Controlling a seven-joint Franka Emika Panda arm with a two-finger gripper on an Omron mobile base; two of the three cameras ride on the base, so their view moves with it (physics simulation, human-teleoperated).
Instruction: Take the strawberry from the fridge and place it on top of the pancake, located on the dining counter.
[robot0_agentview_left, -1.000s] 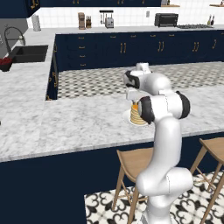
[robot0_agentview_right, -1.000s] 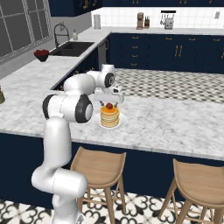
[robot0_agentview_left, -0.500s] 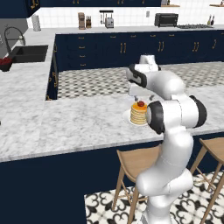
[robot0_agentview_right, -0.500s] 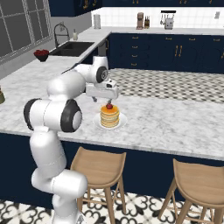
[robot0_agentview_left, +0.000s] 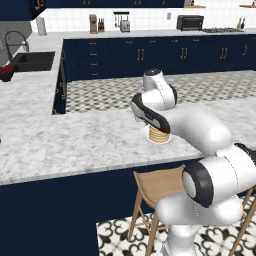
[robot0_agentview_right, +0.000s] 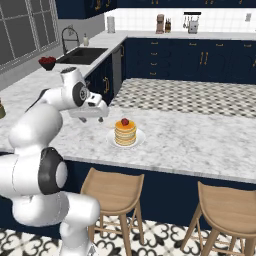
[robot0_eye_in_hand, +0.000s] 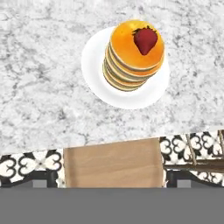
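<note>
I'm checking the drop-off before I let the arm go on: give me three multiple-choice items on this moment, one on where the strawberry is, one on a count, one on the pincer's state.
1. Where is the strawberry?
A. on top of the pancake
B. on the bare dining counter
C. between the pincer's tips

2. How many wooden stools stand at the dining counter in the right base view?
A. one
B. two
C. four

3. What is the pincer doing?
A. shut on the strawberry
B. shut on the plate
C. open, holding nothing

Answers:
1 A: the hand view shows the berry lying on the top pancake.
2 B: two seats show below the slab.
3 C: it hangs beside the stack while the berry lies free on top.
</note>
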